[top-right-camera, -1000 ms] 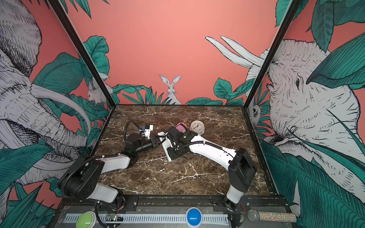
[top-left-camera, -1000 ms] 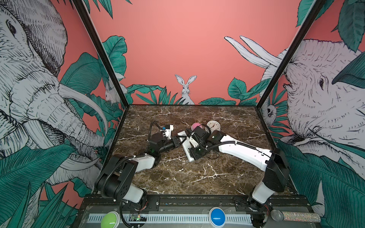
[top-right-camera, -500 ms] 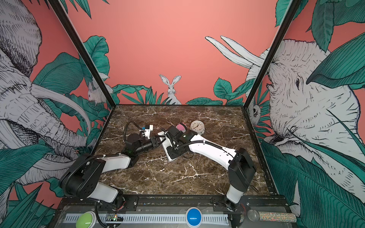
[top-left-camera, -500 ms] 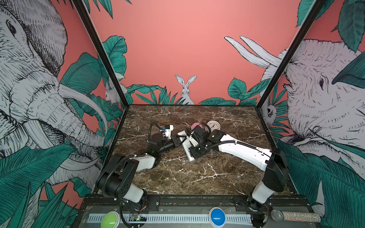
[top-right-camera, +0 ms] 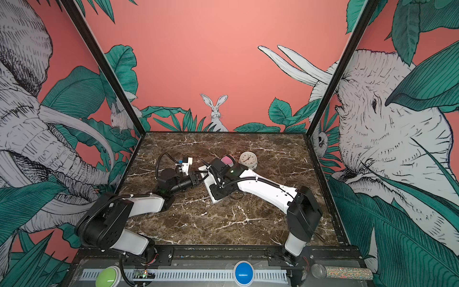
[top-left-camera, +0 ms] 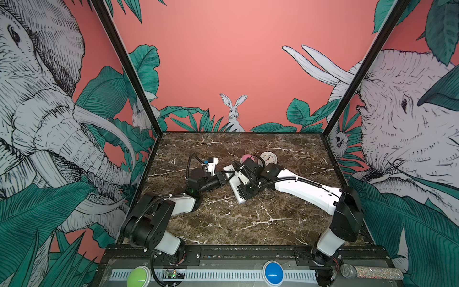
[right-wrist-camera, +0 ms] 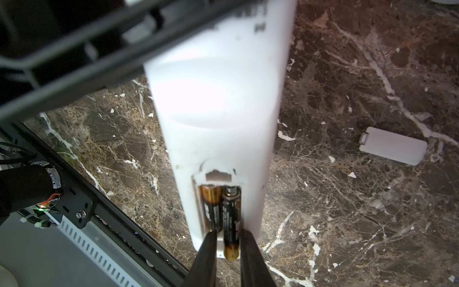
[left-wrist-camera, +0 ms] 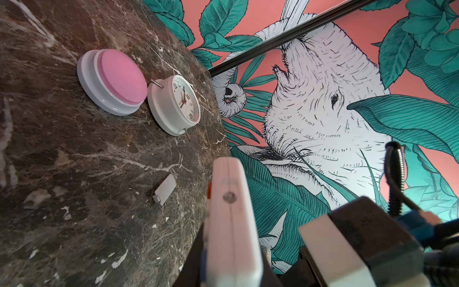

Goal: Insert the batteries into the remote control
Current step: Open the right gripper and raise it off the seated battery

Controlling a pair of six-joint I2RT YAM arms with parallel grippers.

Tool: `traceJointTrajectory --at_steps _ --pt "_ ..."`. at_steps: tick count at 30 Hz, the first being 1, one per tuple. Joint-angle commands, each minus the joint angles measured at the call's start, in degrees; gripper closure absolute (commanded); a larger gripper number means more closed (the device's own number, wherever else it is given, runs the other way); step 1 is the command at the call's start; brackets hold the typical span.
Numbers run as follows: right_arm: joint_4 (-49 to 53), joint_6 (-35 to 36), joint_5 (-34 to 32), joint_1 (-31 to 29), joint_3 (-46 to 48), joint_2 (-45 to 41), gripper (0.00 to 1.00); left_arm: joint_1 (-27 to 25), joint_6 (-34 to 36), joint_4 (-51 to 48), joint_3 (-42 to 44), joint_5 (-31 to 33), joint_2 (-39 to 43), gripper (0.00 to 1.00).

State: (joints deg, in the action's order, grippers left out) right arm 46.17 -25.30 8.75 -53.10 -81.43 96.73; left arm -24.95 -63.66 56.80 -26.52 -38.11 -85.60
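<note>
My left gripper [top-left-camera: 224,179] is shut on the remote control [top-left-camera: 233,184], holding the slim white body back side up well above the marble. The left wrist view shows that remote control [left-wrist-camera: 231,223] edge-on between the jaws. Two batteries [right-wrist-camera: 211,208] [right-wrist-camera: 231,218] lie side by side in its open recess. My right gripper [right-wrist-camera: 227,232] straddles the end of the nearer battery. Its jaws are narrowly open, with a sliver of white showing between one finger and the cell. In both top views the right gripper [top-right-camera: 216,193] sits over the remote's near end.
The white battery cover [right-wrist-camera: 392,146] lies loose on the marble beside the remote. A pink dome button [top-left-camera: 246,158] and a round white clock [top-left-camera: 268,157] stand just behind the grippers. The table's black front rail [right-wrist-camera: 82,213] runs well in front of the remote.
The right jaws have eased slightly apart around the battery. Both arms and the remote stay where they were.
</note>
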Motion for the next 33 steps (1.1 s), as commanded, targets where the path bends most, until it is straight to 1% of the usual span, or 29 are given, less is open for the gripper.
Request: traceJointTrajectory --at_steps 1,3,6,10,15,17,18,21,24,27,33 --pt "1.66 0.59 -1.24 -0.30 -2.37 0.47 0.72 0.14 -1.49 3.95 0.16 -1.09 0.61 1.00" --pt "2.18 0.73 -1.97 -0.32 -2.77 0.27 0.65 0.08 -1.44 4.02 0.20 -1.04 0.61 1.00" --pt "2.18 1.00 -2.44 -0.33 -2.86 -0.30 0.58 0.08 -1.46 3.94 0.32 -1.00 0.69 1.00" --pt "3.02 1.26 -2.73 -0.27 -3.66 -1.00 0.54 0.08 -1.55 4.07 0.48 -1.00 0.64 1.00" --pt "3.21 4.08 -2.68 -0.40 -4.30 -3.42 0.52 0.10 -2.25 4.62 -0.14 -1.93 0.23 1.00" --pt "1.94 6.77 -1.05 -0.43 -3.26 -4.54 0.52 0.08 -2.84 5.25 -0.40 -2.32 -0.02 1.00" --pt "0.91 8.66 0.08 -0.46 -2.24 -7.44 0.51 0.08 -3.15 5.79 -0.40 -2.39 -0.17 1.00" --pt "-2.96 13.97 3.92 -0.44 1.78 -12.33 0.47 0.12 -3.62 6.83 -0.24 -2.75 -0.35 1.00" --pt "-3.76 20.56 7.37 -0.45 4.26 -14.95 0.44 0.08 -3.67 6.77 -0.02 -2.95 -0.20 1.00" --pt "-3.93 25.83 7.81 -0.45 5.81 -16.78 0.44 0.07 -3.68 6.82 0.07 -2.94 0.17 1.00" --pt "-4.46 33.90 3.98 -0.43 8.90 -19.16 0.38 0.03 -3.40 6.06 0.07 -3.46 1.20 1.00"
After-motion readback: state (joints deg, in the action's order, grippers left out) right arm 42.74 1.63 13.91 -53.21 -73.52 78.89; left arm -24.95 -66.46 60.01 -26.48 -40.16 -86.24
